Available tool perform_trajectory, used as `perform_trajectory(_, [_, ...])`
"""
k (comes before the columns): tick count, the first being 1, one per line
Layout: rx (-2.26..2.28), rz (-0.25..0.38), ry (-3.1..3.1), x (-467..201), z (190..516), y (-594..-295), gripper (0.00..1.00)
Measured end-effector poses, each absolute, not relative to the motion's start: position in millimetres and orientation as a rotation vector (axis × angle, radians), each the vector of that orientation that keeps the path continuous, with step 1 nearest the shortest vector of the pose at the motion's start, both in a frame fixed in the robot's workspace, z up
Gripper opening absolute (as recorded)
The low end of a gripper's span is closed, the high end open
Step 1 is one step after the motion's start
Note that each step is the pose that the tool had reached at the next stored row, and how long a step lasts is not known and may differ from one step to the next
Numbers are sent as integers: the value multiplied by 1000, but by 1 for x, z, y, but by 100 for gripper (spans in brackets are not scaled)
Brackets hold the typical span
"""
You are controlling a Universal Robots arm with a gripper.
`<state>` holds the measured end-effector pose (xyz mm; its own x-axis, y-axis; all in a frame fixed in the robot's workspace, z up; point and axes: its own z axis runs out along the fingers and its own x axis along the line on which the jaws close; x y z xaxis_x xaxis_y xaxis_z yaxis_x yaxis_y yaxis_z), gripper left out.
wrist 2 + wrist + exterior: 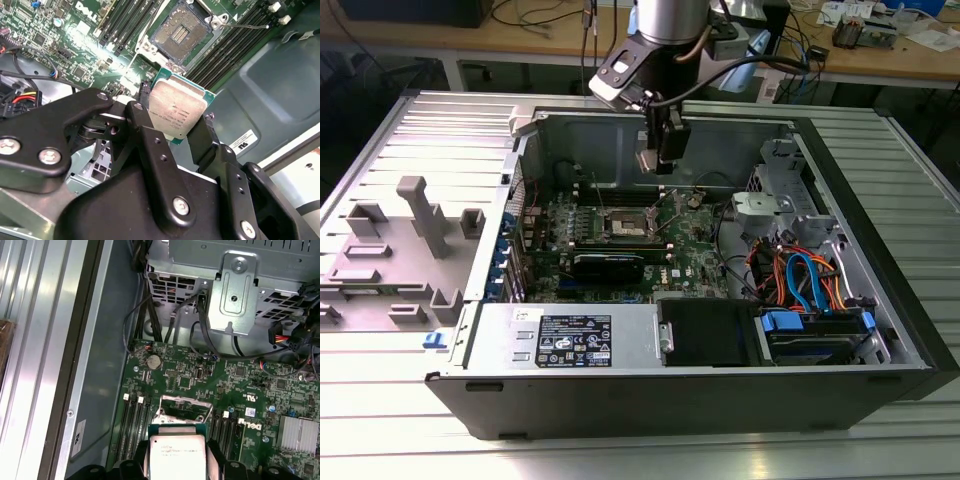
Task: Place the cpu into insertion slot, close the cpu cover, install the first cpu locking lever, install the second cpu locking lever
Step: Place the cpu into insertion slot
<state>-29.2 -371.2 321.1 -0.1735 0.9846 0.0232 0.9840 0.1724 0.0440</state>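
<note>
My gripper (658,158) hangs inside the open computer case, above the motherboard (695,250), and is shut on the cpu (647,160). In both wrist views the cpu (177,107) (177,456) is a small square chip with a silvery top on a green base. Black fingers (145,125) clamp two opposite edges. The insertion slot (181,31) (183,416) lies just beyond the chip, uncovered, with its contact field bare. A silver frame at its edge (183,402) looks like the raised cpu cover. A thin wire lever (247,25) sticks out beside the slot.
Memory slots (125,17) flank the socket on both sides. A long black graphics card (608,262) sits in front of it. A drive cage (775,205) with coloured cables (800,285) fills the exterior view's right. A grey fixture (420,215) stands on the table outside the case.
</note>
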Motion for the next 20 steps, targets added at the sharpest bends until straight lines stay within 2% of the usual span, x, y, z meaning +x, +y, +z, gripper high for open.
perform_trajectory(20, [2083, 70, 2340, -31, 316, -371, 55])
